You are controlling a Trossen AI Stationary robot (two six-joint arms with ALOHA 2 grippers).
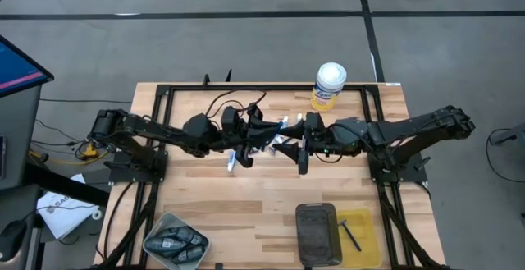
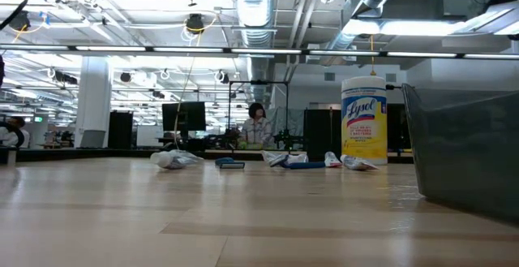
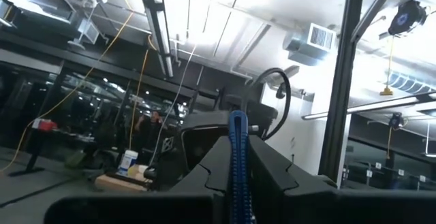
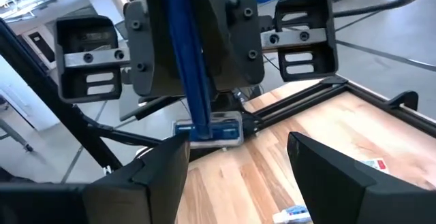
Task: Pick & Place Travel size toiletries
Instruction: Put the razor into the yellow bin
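Note:
A slim dark blue razor is held above the table's middle in my left gripper, which is shut on it. My right gripper faces it from the table's right side, open. Its two fingers stand short of the razor's head and touch nothing. In the high view both grippers meet over the table's centre, left and right. Other travel size toiletries, among them small white tubes, lie flat on the wood below them. My left gripper pinches the razor's handle between its two fingers, partway along it. The handle lies across the fingers, one end rising above them and the head hanging below. The razor is lifted clear of the table.
A yellow canister with a white lid stands at the far edge. Along the near edge are a grey tray with dark pieces, a dark oblong container and a yellow tray holding one razor. A black frame borders the table.

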